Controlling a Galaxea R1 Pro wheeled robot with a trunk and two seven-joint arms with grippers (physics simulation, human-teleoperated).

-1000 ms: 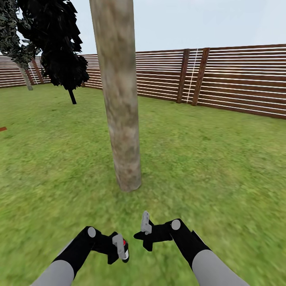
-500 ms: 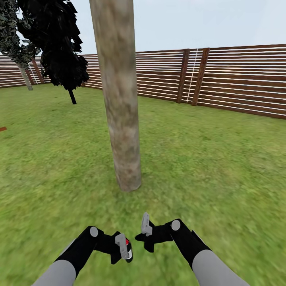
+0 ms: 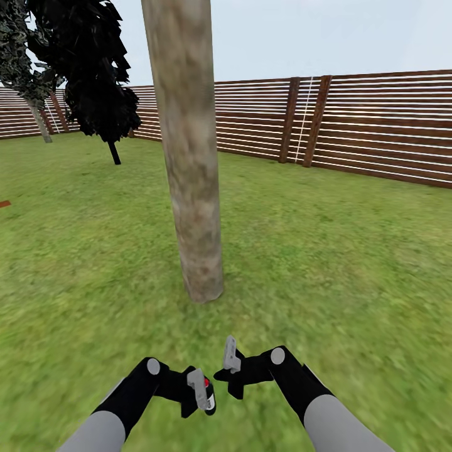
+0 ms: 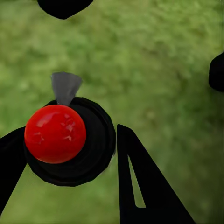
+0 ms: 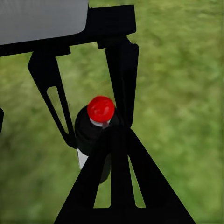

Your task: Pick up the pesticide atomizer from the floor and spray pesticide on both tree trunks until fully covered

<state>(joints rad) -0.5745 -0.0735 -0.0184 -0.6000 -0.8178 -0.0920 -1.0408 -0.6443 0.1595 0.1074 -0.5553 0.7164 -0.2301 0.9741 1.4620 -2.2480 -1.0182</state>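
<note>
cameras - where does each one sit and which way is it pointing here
Head view: up on the head, facing forward and down at the tree trunk, lawn and fence; both arms show.
Left wrist view: on the left arm, looking along the left claw at the red-capped atomizer and grass.
Right wrist view: on the right arm, facing the left claw past a right finger.
Shared: the atomizer, also in the head view.

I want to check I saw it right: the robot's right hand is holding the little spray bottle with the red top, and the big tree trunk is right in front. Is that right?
Almost. It's the left gripper that holds the spray bottle, not the right, as the head view shows. The red top sits between its fingers in the left wrist view. The tree trunk does stand right ahead.
</note>
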